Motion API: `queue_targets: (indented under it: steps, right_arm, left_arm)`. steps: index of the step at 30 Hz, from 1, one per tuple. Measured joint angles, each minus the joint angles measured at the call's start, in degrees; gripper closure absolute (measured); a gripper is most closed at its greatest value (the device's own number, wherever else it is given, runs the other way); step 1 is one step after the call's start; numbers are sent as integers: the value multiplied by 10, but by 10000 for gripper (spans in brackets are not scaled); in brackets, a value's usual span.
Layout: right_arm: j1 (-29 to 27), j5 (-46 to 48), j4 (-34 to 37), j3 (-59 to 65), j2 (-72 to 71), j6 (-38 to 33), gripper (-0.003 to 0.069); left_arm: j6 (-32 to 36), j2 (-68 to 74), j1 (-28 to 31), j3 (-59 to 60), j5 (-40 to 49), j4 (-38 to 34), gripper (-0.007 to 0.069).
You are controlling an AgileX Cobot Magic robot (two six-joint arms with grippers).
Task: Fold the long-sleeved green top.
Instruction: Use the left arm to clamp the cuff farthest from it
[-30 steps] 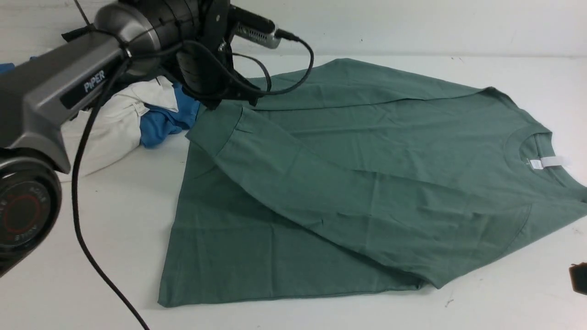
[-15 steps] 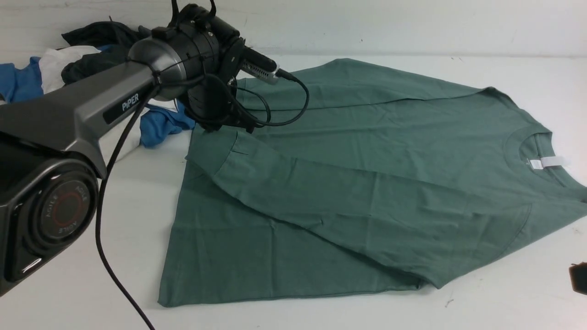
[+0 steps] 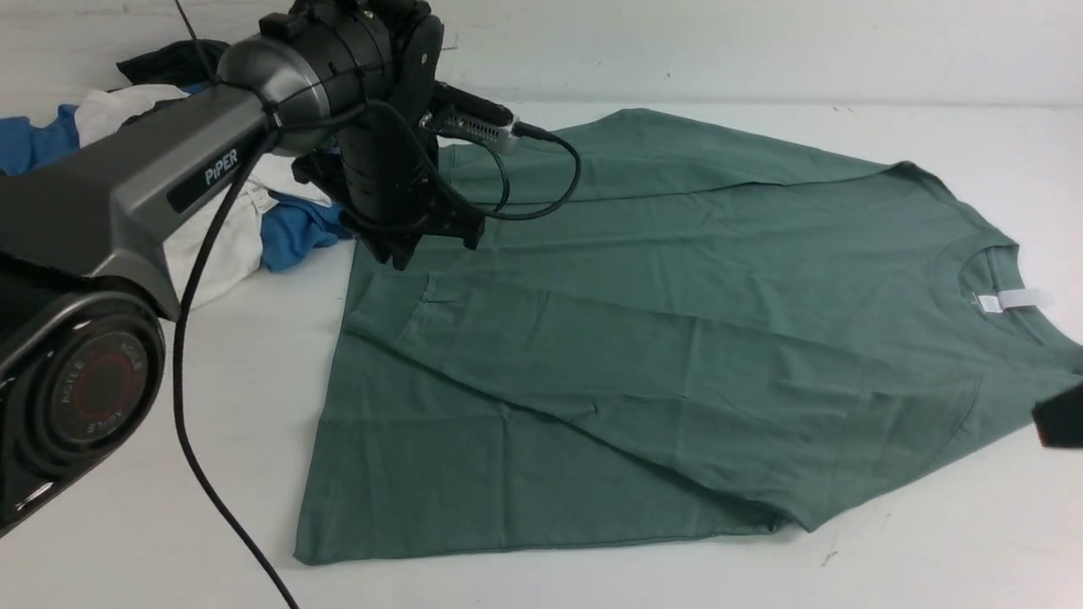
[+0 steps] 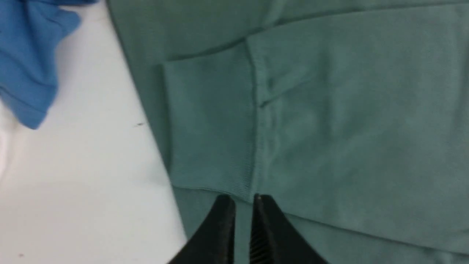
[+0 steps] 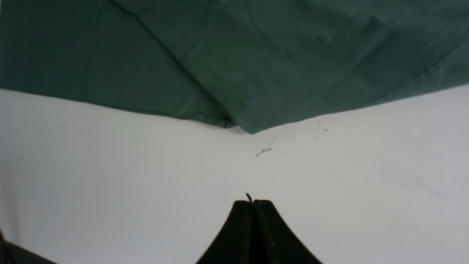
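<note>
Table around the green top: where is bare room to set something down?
Bare table lies along the near edge of the green top and in the far right corner. Crowded far left: a clothes pile beside the top's corner.

Place: robot lab bench.
Counter (image 3: 211, 440): white, lightly marked.
Wall (image 3: 761, 42): plain white.
Left arm (image 3: 127, 194): grey, cabled.
Left of the left gripper (image 4: 242, 198): heaped clothes (image 3: 211, 245).

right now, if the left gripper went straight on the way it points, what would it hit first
Most likely the sleeve cuff of the green top, lying just ahead of the left gripper tips; depth is hard to judge.
</note>
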Motion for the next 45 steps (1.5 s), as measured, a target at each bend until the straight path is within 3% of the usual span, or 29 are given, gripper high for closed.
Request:
queue_targets:
  steps: [6, 9, 17, 25, 33, 45]
  right_arm:
    - [103, -13, -74, -25, 91, 41, 670]
    - [155, -63, -121, -27, 159, 86, 670]
    - [171, -112, -129, -84, 318, 86, 670]
    - [214, -123, -143, -160, 447, 69, 670]
    - [223, -125, -143, -162, 497, 67, 670]
    - [229, -189, -124, -28, 423, 69, 670]
  left_arm:
    - [3, -76, 0, 101, 0, -32, 629]
    - [3, -161, 0, 253, -38, -68, 629]
    - [1, -326, 0, 495, -137, -108, 629]
    - [1, -446, 0, 576, -145, -124, 629]
    - [0, -517, 0, 591, -120, -137, 629]
    - [-1, -594, 0, 591, -112, -143, 629]
